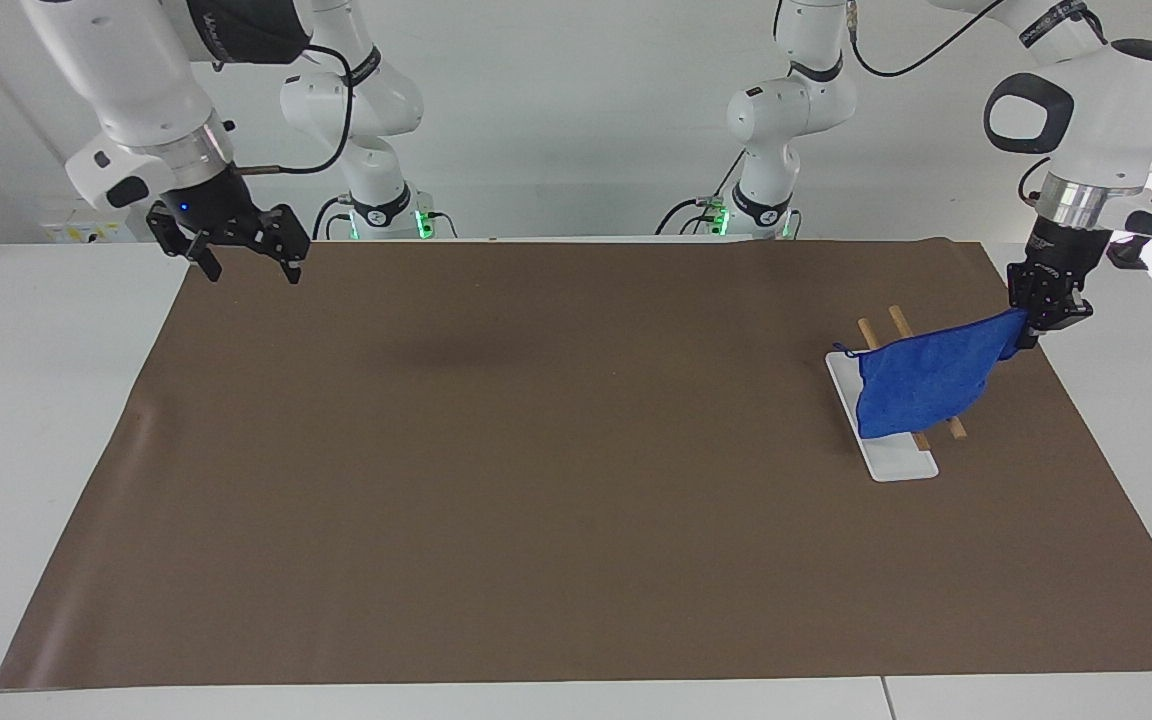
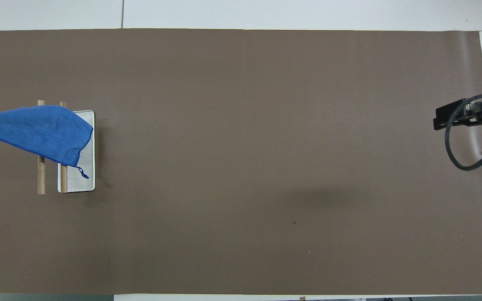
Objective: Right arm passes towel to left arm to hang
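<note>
The blue towel (image 1: 921, 385) lies draped over the two wooden bars (image 1: 898, 320) of a small rack with a white base (image 1: 891, 455). My left gripper (image 1: 1034, 330) is shut on one corner of the towel and holds it up, stretched, over the mat beside the rack, toward the left arm's end of the table. In the overhead view the towel (image 2: 36, 129) covers the bars (image 2: 41, 179), its small loop hangs over the white base (image 2: 80, 179), and the left gripper is out of view. My right gripper (image 1: 248, 262) is open and empty, raised over the mat's corner at the right arm's end; it also shows in the overhead view (image 2: 454, 117).
A brown mat (image 1: 536, 480) covers most of the white table (image 1: 36, 420). The two arm bases (image 1: 376, 215) stand along the table's edge nearest the robots.
</note>
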`<move>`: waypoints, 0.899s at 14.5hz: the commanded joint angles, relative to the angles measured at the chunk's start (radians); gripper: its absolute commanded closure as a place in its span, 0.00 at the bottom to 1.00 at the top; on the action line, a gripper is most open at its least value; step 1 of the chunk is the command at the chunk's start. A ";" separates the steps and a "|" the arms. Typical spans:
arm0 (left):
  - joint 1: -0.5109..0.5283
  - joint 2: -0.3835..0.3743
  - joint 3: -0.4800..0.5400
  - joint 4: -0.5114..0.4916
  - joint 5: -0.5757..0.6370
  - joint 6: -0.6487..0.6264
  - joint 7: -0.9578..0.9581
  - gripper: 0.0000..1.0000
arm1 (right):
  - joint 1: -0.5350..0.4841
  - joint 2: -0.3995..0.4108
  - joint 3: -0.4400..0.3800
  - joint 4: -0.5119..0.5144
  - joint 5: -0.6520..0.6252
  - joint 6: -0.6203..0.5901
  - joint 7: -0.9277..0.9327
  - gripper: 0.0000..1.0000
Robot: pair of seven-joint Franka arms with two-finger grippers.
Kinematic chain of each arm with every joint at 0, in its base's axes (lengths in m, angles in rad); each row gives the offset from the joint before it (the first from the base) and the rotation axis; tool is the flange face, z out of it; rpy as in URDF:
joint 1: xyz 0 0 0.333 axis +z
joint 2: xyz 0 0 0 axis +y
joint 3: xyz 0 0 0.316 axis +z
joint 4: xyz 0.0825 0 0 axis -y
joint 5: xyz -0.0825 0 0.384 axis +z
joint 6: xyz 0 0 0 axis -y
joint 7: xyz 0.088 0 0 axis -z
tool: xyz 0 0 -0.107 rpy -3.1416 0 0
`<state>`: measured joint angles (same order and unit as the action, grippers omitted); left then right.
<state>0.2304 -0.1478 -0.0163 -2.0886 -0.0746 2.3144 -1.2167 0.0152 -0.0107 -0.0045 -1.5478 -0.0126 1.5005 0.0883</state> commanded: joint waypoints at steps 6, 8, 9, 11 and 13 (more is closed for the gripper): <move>0.056 -0.030 -0.010 -0.094 0.016 0.071 0.052 1.00 | 0.026 -0.031 -0.015 -0.031 -0.015 -0.049 0.059 0.00; 0.055 -0.041 -0.010 -0.119 0.015 0.069 0.052 1.00 | 0.025 -0.029 -0.015 -0.028 -0.020 -0.043 0.045 0.00; 0.055 -0.045 -0.010 -0.131 0.016 0.071 0.052 1.00 | 0.023 -0.026 -0.017 -0.022 -0.024 -0.045 0.007 0.00; 0.055 -0.042 -0.010 -0.139 0.016 0.079 0.054 1.00 | 0.023 -0.019 -0.017 -0.003 -0.026 -0.045 -0.030 0.00; 0.056 -0.038 -0.010 -0.139 0.016 0.088 0.054 0.79 | 0.023 -0.018 -0.017 -0.003 -0.024 -0.051 -0.028 0.00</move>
<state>0.2742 -0.1544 -0.0179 -2.1863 -0.0743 2.3692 -1.1741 0.0364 -0.0187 -0.0202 -1.5467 -0.0189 1.4559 0.0848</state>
